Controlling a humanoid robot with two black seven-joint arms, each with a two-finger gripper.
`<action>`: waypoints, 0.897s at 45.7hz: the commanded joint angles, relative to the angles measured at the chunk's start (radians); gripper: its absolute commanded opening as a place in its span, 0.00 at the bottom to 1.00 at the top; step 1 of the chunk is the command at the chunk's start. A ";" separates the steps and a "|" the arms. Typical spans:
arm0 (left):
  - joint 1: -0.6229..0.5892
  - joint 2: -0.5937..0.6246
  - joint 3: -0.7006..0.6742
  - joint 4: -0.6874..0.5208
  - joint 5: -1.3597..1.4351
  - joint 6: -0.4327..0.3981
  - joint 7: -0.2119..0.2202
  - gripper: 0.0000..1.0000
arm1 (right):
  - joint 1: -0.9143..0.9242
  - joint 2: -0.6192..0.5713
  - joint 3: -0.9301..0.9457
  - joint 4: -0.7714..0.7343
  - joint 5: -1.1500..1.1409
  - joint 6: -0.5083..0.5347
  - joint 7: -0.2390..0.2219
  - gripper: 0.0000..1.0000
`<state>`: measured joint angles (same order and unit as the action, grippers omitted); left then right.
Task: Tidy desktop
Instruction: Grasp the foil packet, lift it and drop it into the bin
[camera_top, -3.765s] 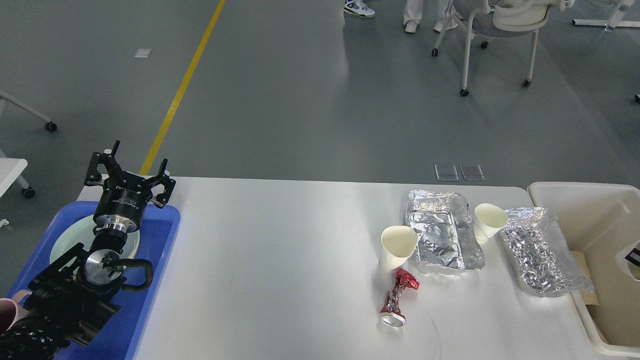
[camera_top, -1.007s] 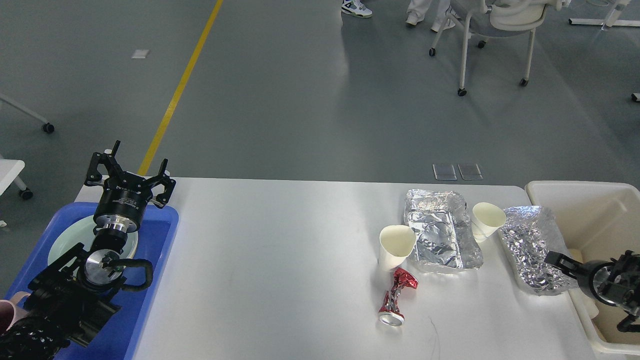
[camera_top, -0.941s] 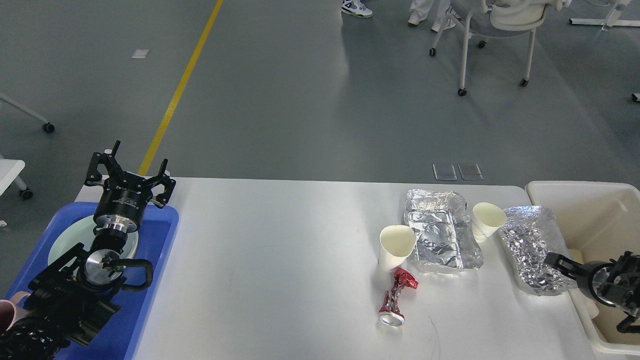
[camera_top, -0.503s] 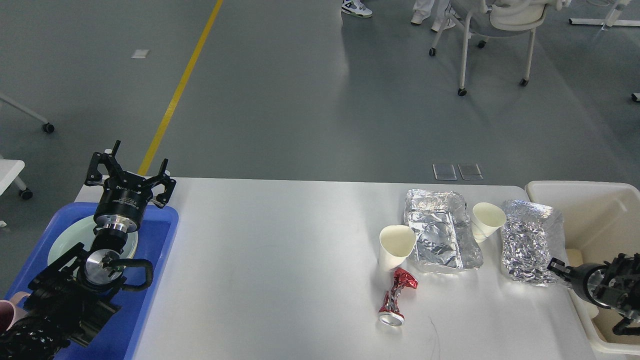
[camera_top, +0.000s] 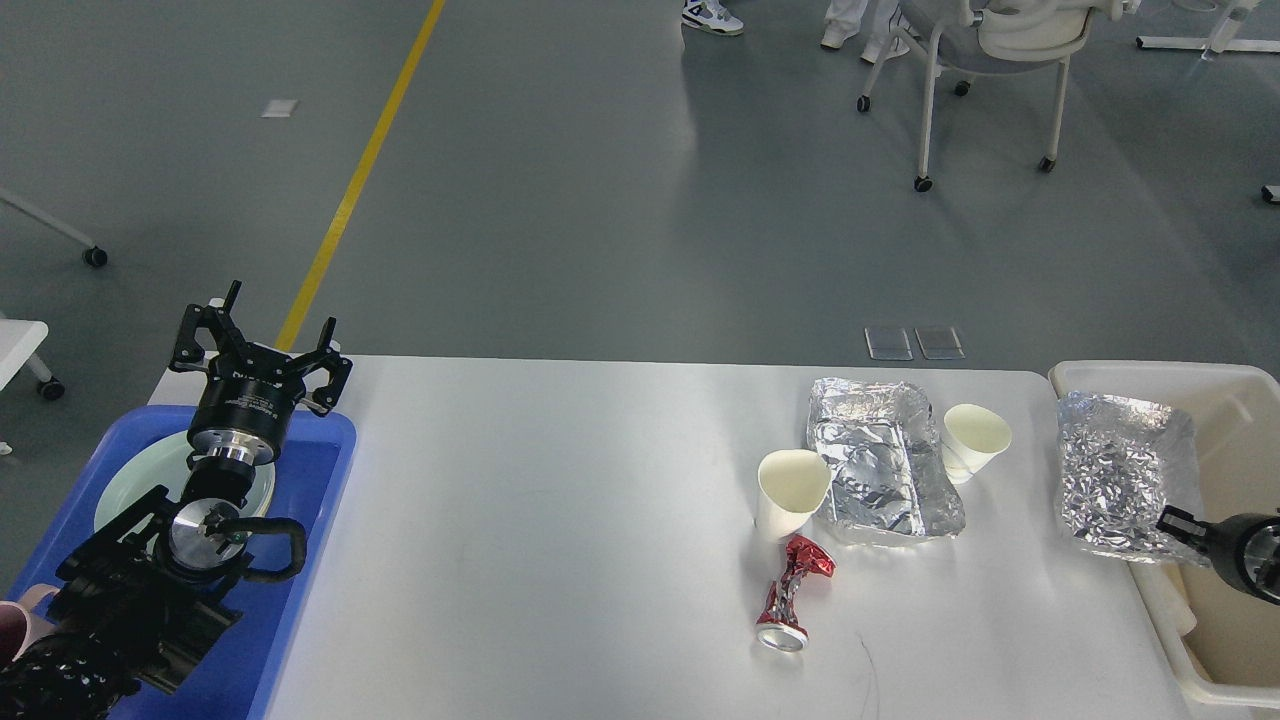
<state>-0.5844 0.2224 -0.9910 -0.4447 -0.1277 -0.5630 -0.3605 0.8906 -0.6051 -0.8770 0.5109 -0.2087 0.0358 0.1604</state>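
Two cups (camera_top: 790, 490) mid-desktop (camera_top: 560, 540), foil (camera_top: 1120, 485) overhanging bin (camera_top: 1215, 400)

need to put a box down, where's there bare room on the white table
The widest bare stretch of the table runs from the blue tray to the nearer paper cup. The near edge right of the crushed can is also bare. It is crowded around the foil tray, the far cup and the bin.

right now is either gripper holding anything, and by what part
The right gripper grips the crumpled foil sheet at its near right corner, over the beige bin's rim. The left gripper is open and empty.
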 joint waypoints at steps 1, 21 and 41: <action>0.000 0.000 0.000 0.000 -0.001 0.000 0.000 0.98 | 0.097 -0.053 -0.010 -0.008 0.000 0.100 0.025 0.00; 0.000 0.000 0.000 0.000 -0.001 0.000 0.000 0.98 | 0.714 -0.055 -0.039 0.216 -0.149 0.437 0.033 0.00; 0.000 0.000 0.000 0.000 -0.001 0.000 0.000 0.98 | 1.170 -0.024 -0.031 0.876 -0.255 0.593 0.018 0.00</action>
<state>-0.5844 0.2225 -0.9910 -0.4447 -0.1282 -0.5630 -0.3604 2.0291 -0.6478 -0.9091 1.3204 -0.4628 0.6253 0.1827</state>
